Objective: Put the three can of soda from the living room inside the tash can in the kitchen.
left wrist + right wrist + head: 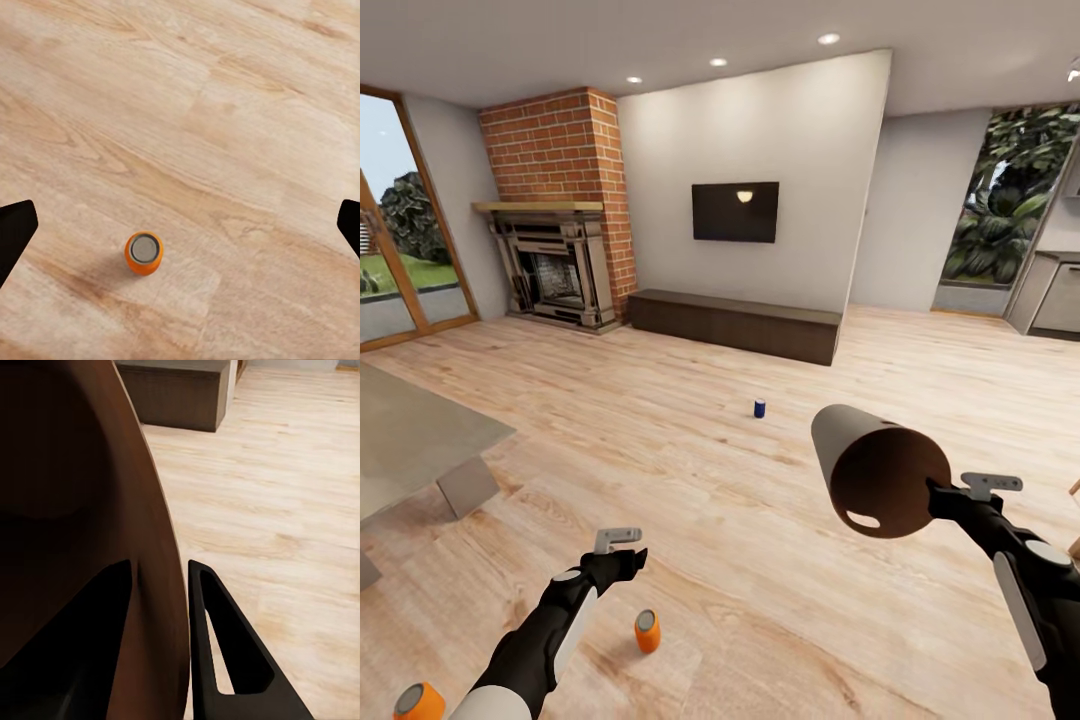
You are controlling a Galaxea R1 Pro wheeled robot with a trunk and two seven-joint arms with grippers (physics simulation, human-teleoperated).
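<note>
Three cans of soda stand upright on the wooden floor: a dark blue can (759, 408) in the middle of the room, an orange can (647, 631) near my left arm, and a second orange can (418, 702) at the lower left edge. My left gripper (625, 555) hangs open above the floor. In the left wrist view the orange can (143, 253) stands between and below the spread fingertips (15, 232). My right gripper (950, 495) is shut on the rim of the trash can (880, 470), held in the air on its side. Its brown inside (75, 510) sits between the fingers (225, 645).
The stone coffee table (410, 440) stands at the left. A long dark low cabinet (735, 322), the wall TV (735, 211) and the brick fireplace (555, 260) line the far wall. Grey kitchen units (1055, 295) show at the far right, across open floor.
</note>
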